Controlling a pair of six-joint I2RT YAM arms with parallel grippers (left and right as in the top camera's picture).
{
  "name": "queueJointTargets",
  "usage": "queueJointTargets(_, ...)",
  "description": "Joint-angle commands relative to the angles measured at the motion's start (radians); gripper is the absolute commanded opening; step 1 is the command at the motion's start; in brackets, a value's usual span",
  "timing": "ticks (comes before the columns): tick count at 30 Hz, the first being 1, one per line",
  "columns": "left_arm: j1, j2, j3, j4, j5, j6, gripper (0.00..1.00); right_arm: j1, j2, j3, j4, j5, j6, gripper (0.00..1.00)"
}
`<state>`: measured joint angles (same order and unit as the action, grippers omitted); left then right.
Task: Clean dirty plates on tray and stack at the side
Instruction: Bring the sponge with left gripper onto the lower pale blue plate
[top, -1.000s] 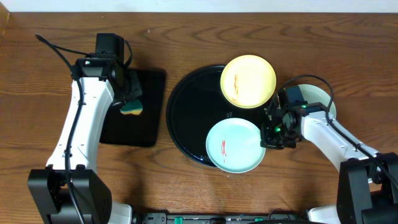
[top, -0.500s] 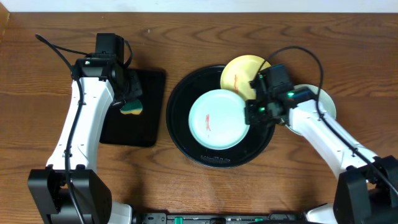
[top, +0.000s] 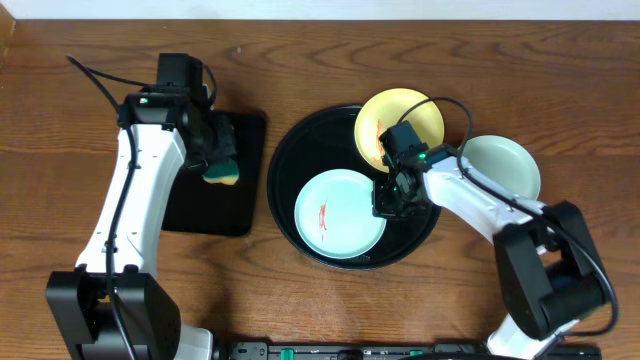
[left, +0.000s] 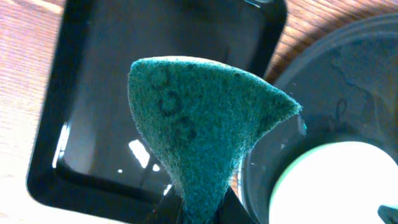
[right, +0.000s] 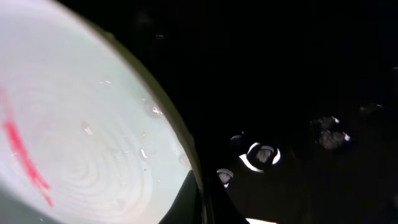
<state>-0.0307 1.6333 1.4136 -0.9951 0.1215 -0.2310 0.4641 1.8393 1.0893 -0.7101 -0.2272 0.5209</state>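
Observation:
A pale mint-blue plate (top: 338, 214) with a red smear lies inside the round black tray (top: 300, 150). My right gripper (top: 387, 200) is shut on its right rim; the wrist view shows the plate (right: 74, 137) with the rim pinched between the fingers (right: 202, 199). A pale yellow plate (top: 420, 112) with a red smear rests on the tray's far right rim. A second mint plate (top: 505, 165) lies on the table right of the tray. My left gripper (top: 213, 165) is shut on a green sponge (left: 199, 124), held over the rectangular tray.
A smaller rectangular black tray (top: 245, 195) lies left of the round tray, also in the left wrist view (left: 81, 106). Water drops sit on the round tray's floor (right: 261, 155). Bare wooden table surrounds both trays.
My right gripper has dragged the smeared mint plate from the tray's front right rim leftward to its middle. My left gripper with the sponge shifted slightly right.

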Motion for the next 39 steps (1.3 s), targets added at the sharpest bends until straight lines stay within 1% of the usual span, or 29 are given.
queueJointTargets(1,-0.040,0.009,-0.005,-0.002,0.021,0.020,0.07,0.004,0.048,0.010,0.010,0.008,0.052,0.01)
queueJointTargets(8,-0.147,0.014,-0.006,-0.002,0.022,0.022,0.08,-0.028,0.052,0.010,0.016,-0.009,0.050,0.01)
queueJointTargets(13,-0.229,0.037,-0.014,0.000,0.028,0.068,0.07,-0.029,0.052,0.010,0.020,-0.008,0.046,0.01)
queueJointTargets(15,-0.271,0.077,-0.021,0.002,0.029,0.089,0.08,-0.029,0.052,0.010,0.022,-0.009,0.040,0.01)
queueJointTargets(19,-0.317,0.156,-0.021,0.003,0.038,0.097,0.07,-0.028,0.052,0.010,0.022,-0.009,0.040,0.01)
queueJointTargets(22,-0.349,0.222,-0.021,0.009,0.111,0.111,0.07,-0.028,0.052,0.009,0.022,-0.006,0.039,0.01)
queueJointTargets(25,-0.376,0.265,-0.021,0.009,0.134,0.109,0.07,-0.027,0.052,0.009,0.022,-0.002,0.039,0.01)
queueJointTargets(31,-0.426,0.323,-0.047,0.038,0.131,0.031,0.07,-0.027,0.052,0.009,0.023,-0.002,0.039,0.01)
queueJointTargets(33,-0.436,0.334,-0.071,0.074,0.121,-0.015,0.08,-0.028,0.052,0.009,0.023,-0.002,0.039,0.01)
queueJointTargets(36,-0.440,0.355,-0.096,0.116,0.098,-0.121,0.07,-0.028,0.052,0.009,0.023,-0.002,0.039,0.01)
queueJointTargets(39,-0.443,0.372,-0.104,0.126,0.104,-0.180,0.08,-0.027,0.052,0.009,0.023,-0.002,0.039,0.01)
